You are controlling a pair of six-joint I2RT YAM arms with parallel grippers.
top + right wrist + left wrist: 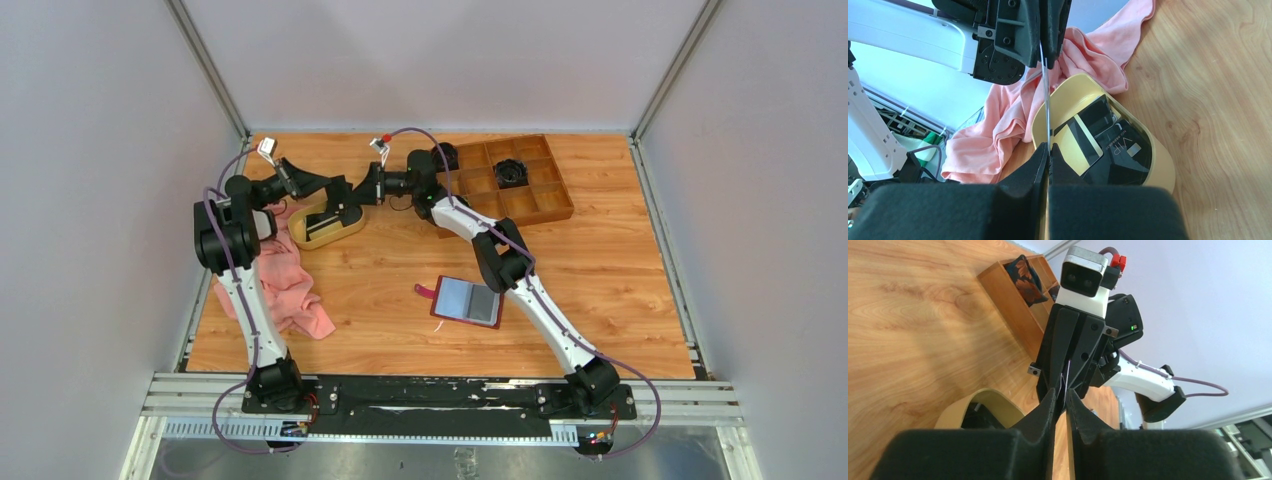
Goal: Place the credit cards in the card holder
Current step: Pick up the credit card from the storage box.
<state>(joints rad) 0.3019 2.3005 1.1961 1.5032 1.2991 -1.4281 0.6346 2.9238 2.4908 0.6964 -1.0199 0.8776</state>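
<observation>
"VIP" shows on a black card (pixel 1128 150) in the dish (pixel 1158 170).

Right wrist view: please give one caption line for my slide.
Both hands pinch one thin card edge-on above the yellow dish of cards.

Dish (pixel 325 232) at table (pixel 620 290) centre's 10 o'clock, cards (pixel 1108 137) inside. Cloth (pixel 290 290) at dish's 7 o'clock. Compartment box (pixel 520 195) at 1 o'clock. Card holder (pixel 467 301) lies open at 6 o'clock.

Probably a robotics lab test cell: pale partition walls (pixel 90 200) box in a wood-grain tabletop (pixel 600 260), aluminium mounting rail (pixel 450 405) at six o'clock.
</observation>
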